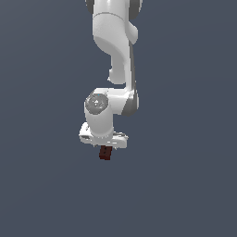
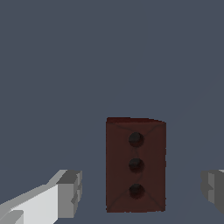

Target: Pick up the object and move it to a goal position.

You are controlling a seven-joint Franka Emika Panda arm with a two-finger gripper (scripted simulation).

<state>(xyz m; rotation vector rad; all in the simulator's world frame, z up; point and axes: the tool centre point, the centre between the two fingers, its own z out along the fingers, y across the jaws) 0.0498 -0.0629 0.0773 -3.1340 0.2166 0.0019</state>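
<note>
The object is a small dark reddish-brown rectangular block [image 2: 135, 164] with three dark dots in a row on its face. In the wrist view it lies between my two grey fingertips, one finger [image 2: 70, 192] on one side and the other finger [image 2: 213, 187] on the other, with a gap on each side. My gripper [image 2: 142, 190] is open around it without touching it. In the exterior view the block [image 1: 105, 153] pokes out just below the white gripper [image 1: 106, 146], whose fingers are hidden behind the hand.
A plain dark grey-blue surface [image 1: 185, 185] spreads all around. The white arm [image 1: 115, 46] reaches down from the top of the exterior view. No other objects show.
</note>
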